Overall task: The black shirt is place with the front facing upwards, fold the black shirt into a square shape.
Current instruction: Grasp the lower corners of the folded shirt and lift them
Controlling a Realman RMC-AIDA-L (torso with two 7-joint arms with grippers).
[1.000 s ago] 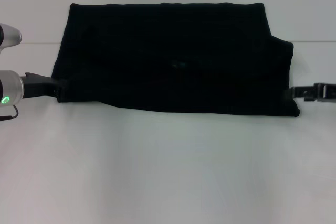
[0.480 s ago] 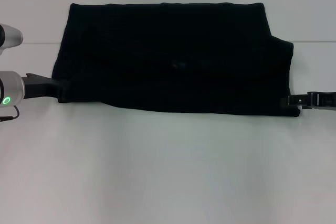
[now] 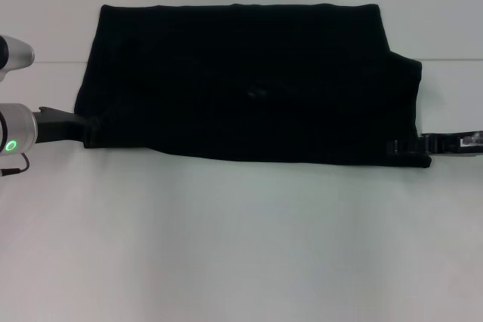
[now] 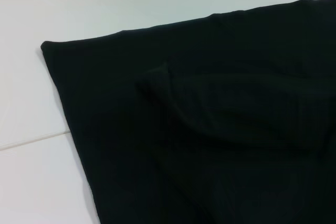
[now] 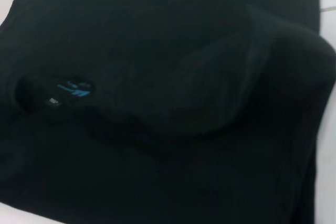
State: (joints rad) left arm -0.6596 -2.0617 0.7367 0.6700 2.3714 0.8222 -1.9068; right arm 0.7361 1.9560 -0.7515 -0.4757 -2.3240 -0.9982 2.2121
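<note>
The black shirt point(image 3: 249, 81) lies folded into a wide rectangle on the white table. It fills the left wrist view point(image 4: 210, 129) and the right wrist view point(image 5: 157, 103), where its blue neck label point(image 5: 76, 87) shows inside the collar. My left gripper point(image 3: 84, 132) is at the shirt's near left corner, its tip dark against the cloth. My right gripper point(image 3: 404, 147) reaches in low from the right and lies over the shirt's near right corner.
The white table point(image 3: 241, 246) stretches wide in front of the shirt. A thin seam line point(image 3: 45, 62) crosses the surface behind both arms. The left arm's silver wrist with a green light point(image 3: 10, 144) sits at the left edge.
My right gripper has slid left and slightly toward me, from beside the shirt onto its near right corner. The left gripper and the shirt have not moved.
</note>
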